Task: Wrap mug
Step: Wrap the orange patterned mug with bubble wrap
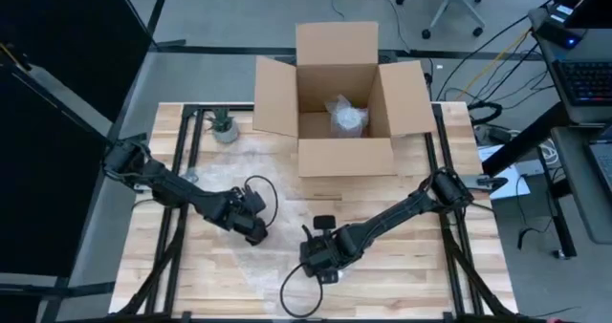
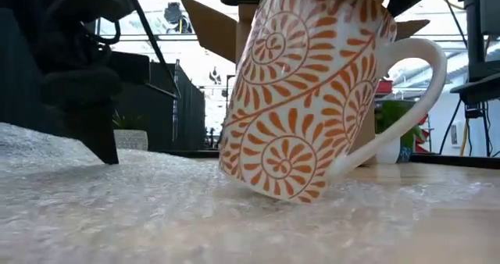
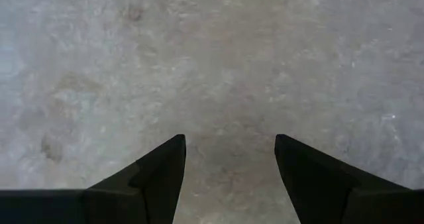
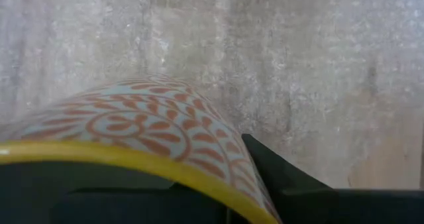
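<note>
On the bubble wrap [image 2: 117, 209], the patterned mug [image 2: 312, 92] tilts, pinched at its rim by the right tool [image 1: 320, 256] (ceramic: stiff, slick, breakable); left tool [image 3: 228, 174] hovers spread.

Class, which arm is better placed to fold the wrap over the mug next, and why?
Probably left: its hand is open just above the bubble wrap, while the right hand grips the tilted mug.

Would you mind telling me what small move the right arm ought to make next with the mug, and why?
Probably lower and level the mug. The right gripper holds it by the rim, tilted, only its bottom edge touching the bubble wrap. The left gripper hovers open over the wrap, so seating the mug flat seems to come before any folding.
</note>
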### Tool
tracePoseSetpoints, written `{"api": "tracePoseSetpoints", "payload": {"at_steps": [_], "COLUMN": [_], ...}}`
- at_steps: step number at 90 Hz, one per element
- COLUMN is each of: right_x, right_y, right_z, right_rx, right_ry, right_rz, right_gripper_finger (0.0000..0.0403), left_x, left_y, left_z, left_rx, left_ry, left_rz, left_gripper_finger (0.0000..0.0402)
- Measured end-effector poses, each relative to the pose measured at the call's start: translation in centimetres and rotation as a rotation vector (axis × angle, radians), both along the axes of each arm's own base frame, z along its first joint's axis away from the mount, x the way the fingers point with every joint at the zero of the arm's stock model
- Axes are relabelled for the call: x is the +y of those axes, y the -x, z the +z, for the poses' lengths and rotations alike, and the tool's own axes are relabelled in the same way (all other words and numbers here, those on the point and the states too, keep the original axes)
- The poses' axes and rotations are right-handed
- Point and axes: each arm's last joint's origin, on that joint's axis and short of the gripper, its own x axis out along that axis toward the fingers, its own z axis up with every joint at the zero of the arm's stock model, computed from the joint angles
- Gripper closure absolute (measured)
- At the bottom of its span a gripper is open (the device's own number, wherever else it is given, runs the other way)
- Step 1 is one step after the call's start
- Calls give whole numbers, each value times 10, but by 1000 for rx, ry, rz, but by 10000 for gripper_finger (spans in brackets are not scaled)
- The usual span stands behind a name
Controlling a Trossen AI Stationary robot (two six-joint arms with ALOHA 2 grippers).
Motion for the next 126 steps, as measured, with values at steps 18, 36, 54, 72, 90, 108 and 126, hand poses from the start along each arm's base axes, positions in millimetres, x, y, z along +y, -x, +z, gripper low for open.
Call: {"api": "tracePoseSetpoints", "payload": {"at_steps": [18, 36, 54, 72, 90, 108, 126], "right_x": [-4, -9, -14, -21, -25, -27, -18], "right_y": [9, 20, 31, 47, 54, 68, 74], "right_z": [-8, -9, -1, 10, 10, 7, 13], "right_rx": [67, 172, 246, 341, 409, 516, 497], "right_ry": [25, 71, 113, 171, 215, 265, 255], "right_rz": [-13, -9, -2, 12, 46, 57, 46], "right_gripper_finger": [392, 392, 392, 392, 392, 392, 392], "left_x": [-2, -9, -14, -17, -19, -24, -26], "left_y": [-4, -16, -28, -33, -39, -43, -42], "left_z": [1, 6, 14, 18, 27, 36, 51], "left_rx": [-37, -163, -291, -353, -388, -377, -328], "left_ry": [30, 140, 225, 255, 270, 272, 303], "left_rz": [4, -9, -6, -11, -17, -72, -104], "left_gripper_finger": [180, 180, 180, 180, 180, 180, 180]}}
